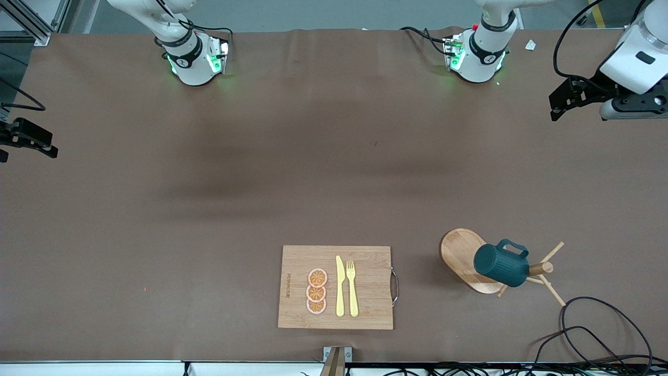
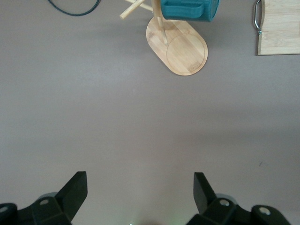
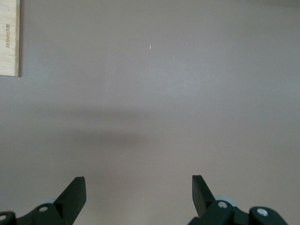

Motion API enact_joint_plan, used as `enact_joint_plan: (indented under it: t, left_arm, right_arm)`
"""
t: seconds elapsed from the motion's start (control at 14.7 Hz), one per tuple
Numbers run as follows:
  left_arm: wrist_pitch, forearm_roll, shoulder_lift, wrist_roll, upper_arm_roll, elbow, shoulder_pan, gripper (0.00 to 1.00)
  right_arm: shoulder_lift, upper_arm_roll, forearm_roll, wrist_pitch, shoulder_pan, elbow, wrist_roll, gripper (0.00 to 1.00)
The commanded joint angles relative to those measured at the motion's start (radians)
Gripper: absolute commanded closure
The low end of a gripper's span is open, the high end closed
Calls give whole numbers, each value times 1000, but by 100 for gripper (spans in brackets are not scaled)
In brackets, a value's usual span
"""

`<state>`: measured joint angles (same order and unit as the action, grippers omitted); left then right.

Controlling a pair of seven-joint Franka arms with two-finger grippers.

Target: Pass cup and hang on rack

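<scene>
The dark teal ribbed cup [image 1: 501, 266] hangs by its handle on a peg of the light wooden rack [image 1: 459, 250], which stands near the front camera toward the left arm's end. In the left wrist view the cup [image 2: 187, 9] and the rack's oval base [image 2: 183, 49] show far off. My left gripper [image 1: 556, 107] is open and empty, high over the bare table at the left arm's end; its fingers [image 2: 75, 190] spread wide. My right gripper [image 1: 44, 143] is open and empty over the right arm's end of the table, its fingers [image 3: 75, 192] also wide.
A bamboo cutting board [image 1: 373, 271] lies near the front edge with a yellow knife [image 1: 340, 286], a yellow fork [image 1: 352, 287] and orange slices [image 1: 317, 291] on it. It also shows in both wrist views [image 2: 281, 28] [image 3: 9, 37]. A black cable [image 1: 600, 329] loops beside the rack.
</scene>
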<state>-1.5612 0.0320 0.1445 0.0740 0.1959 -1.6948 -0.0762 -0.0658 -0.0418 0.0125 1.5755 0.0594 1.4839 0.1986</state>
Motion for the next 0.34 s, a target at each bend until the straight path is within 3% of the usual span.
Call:
enact_joint_plan:
  t: [0.0,0.27]
  left_arm:
    - [53,-20,-43,-17,-16,79,10,0]
    - [53,-20,-40,-8,-16,76,10,0]
  right_arm:
    - [4,5,-3,-3,8,6,-4,0]
    - [4,7,-3,-3,8,6,-4,0]
